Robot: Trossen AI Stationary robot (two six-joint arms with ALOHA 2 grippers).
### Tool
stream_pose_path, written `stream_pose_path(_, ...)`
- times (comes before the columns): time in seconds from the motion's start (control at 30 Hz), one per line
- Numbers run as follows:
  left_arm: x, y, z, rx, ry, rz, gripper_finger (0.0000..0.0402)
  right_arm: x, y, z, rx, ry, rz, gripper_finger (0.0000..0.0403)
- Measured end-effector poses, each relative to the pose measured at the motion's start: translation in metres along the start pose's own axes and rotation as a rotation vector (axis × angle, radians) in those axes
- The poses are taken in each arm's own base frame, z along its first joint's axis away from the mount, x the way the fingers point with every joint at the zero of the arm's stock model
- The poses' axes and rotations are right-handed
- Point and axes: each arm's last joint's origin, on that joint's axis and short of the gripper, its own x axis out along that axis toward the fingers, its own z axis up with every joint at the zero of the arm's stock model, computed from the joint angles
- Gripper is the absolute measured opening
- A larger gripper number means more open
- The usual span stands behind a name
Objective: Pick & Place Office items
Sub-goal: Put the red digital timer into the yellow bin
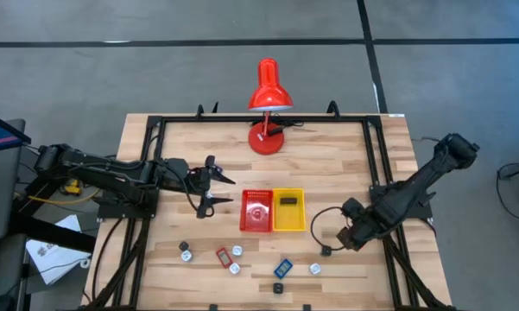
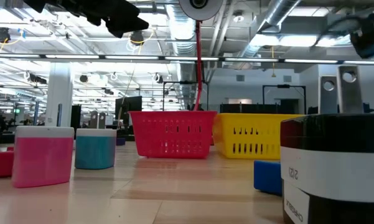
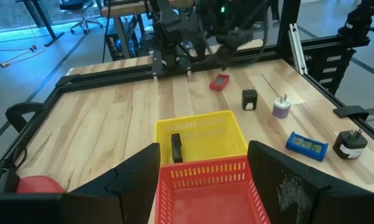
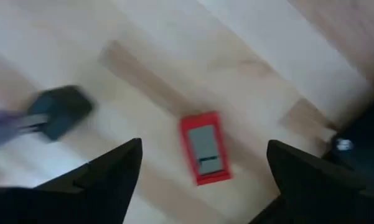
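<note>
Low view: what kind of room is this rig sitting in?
Most likely a large open lab or industrial workshop. The low view shows exposed ceiling ducts and long rows of ceiling lights running far back; the left wrist view shows other workbenches and an office chair beyond the table.

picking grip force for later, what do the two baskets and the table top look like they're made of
The red basket and yellow basket look like moulded plastic: saturated uniform colour, thin slotted walls, a slight sheen. The table top looks like pale wood planks with visible grain and seams, a smooth satin finish; solid wood or laminate cannot be told. Its surrounding frame looks like black metal.
</note>
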Motion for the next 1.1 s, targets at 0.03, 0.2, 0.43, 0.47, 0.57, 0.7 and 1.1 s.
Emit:
stream_pose_path(0.03, 0.0, 0.0, 0.0, 0.0, -0.002, 0.0, 0.0236, 0.004, -0.001, -0.001, 0.001, 0.02, -0.018, 0.0344)
stream_pose_path(0.2, 0.0, 0.0, 0.0, -0.001, -0.001, 0.0, 0.0236, 0.017, -0.007, -0.007, 0.016, 0.089, -0.063, 0.0348)
stream_pose_path(0.43, 0.0, 0.0, 0.001, -0.001, -0.006, 0.0, 0.0236, 0.033, -0.009, -0.013, 0.019, 0.09, -0.029, 0.0346)
stream_pose_path(0.47, 0.0, 0.0, 0.001, -0.001, -0.006, 0.0, 0.0236, 0.036, -0.01, -0.013, 0.019, 0.09, -0.028, 0.0346)
stream_pose_path(0.57, 0.0, 0.0, 0.001, -0.001, -0.015, 0.001, 0.0236, 0.043, -0.012, -0.013, 0.017, 0.091, -0.019, 0.0344)
stream_pose_path(0.7, 0.0, 0.0, 0.003, -0.003, -0.028, 0.002, 0.0236, 0.046, -0.015, -0.015, 0.007, 0.09, -0.028, 0.034)
stream_pose_path(1.1, 0.0, 0.0, 0.005, -0.004, -0.05, 0.002, 0.0236, 0.046, -0.014, -0.02, -0.003, 0.088, -0.018, 0.0329)
